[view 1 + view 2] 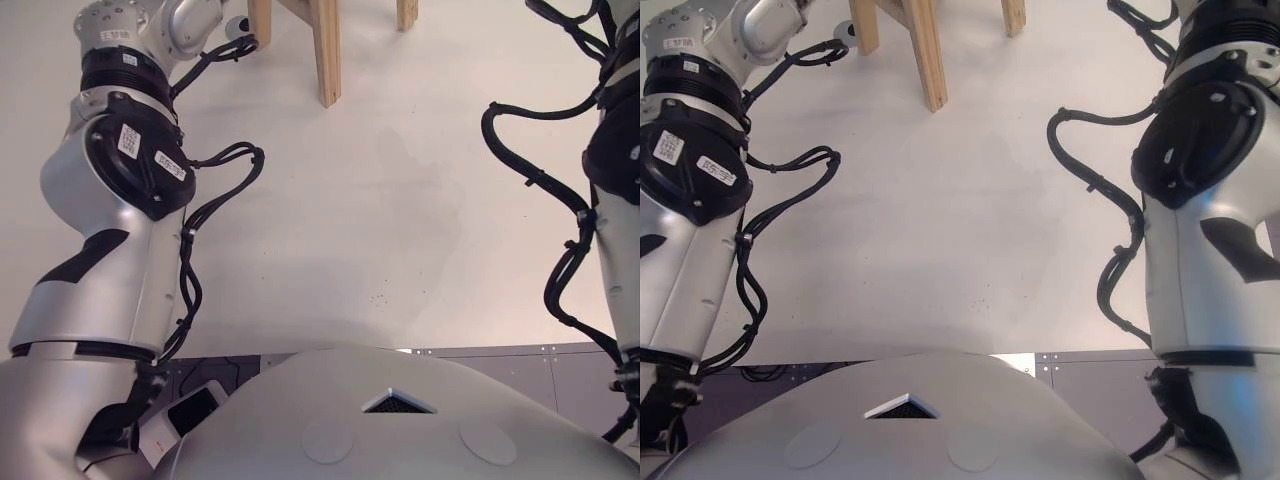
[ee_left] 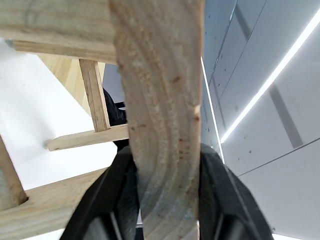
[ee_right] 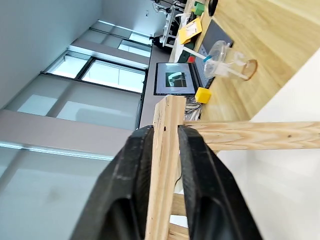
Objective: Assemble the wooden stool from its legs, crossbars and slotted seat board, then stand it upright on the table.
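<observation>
1. The wooden stool [image 1: 328,50] is standing at the far side of the white worktop [image 1: 400,220], with its legs pointing down.
2. The left arm is lying along the left side of the worktop, and its far end is sitting just beside the stool's legs.
3. The left jaws are squeezing a thick wooden piece [image 2: 155,75] of the stool. The black left fingers [image 2: 120,185] are pressing on both sides of it.
4. Two thin crossbars [image 2: 87,140] are showing behind that piece.
5. The right jaws are gripping a thin wooden piece [image 3: 167,120]. The black right fingers [image 3: 140,160] are touching it on both sides.
6. A long bar [image 3: 260,135] is sticking out sideways from that thin piece.
7. Far behind, a clear cup [image 3: 225,57] and a yellow block [image 3: 202,95] are sitting on another table.
</observation>
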{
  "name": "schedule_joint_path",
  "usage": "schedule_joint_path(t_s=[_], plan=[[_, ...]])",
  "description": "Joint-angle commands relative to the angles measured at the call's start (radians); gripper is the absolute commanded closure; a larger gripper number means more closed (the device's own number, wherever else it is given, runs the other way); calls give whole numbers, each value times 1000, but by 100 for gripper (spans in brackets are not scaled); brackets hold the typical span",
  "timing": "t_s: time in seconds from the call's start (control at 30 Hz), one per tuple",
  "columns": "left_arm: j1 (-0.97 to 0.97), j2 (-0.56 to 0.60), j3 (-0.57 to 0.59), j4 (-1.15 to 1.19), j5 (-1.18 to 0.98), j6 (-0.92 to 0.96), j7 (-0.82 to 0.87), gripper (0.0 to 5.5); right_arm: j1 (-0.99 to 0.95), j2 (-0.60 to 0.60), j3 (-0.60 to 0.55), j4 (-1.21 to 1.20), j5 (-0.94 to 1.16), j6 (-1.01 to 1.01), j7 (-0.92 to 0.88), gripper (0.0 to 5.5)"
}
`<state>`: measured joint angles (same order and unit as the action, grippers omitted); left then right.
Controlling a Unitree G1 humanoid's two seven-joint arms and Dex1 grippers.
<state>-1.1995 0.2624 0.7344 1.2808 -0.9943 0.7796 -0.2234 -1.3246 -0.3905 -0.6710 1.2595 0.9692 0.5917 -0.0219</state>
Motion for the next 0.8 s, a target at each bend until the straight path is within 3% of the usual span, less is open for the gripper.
schedule_joint_path(t_s=[0.03, 0.2, 0.33, 0.43, 0.53, 0.67, 0.8], plan=[[38, -18, 44, -2, 4, -65, -38, 329, 26, -64, -37, 3, -26, 3, 38, 396], [67, -18, 94, -9, 5, -179, -47, 262, 89, -62, -49, -39, -57, -11, 133, 319], [104, -7, 100, -60, -2, -154, -148, 202, 218, -34, -63, -168, -48, 27, 237, 251], [167, -18, 80, -217, -32, -77, -296, 152, 460, 73, 73, -509, -120, -30, 400, 222], [290, -49, -38, -435, 39, -71, -391, 152, 762, 246, 178, -845, -147, -157, 536, 222], [444, -94, -281, -441, 501, -723, -175, 152, 951, 374, 324, -853, -471, -621, 452, 222], [547, -134, -361, -398, 699, -1048, -41, 152, 947, 420, 315, -810, -493, -724, 432, 222]])
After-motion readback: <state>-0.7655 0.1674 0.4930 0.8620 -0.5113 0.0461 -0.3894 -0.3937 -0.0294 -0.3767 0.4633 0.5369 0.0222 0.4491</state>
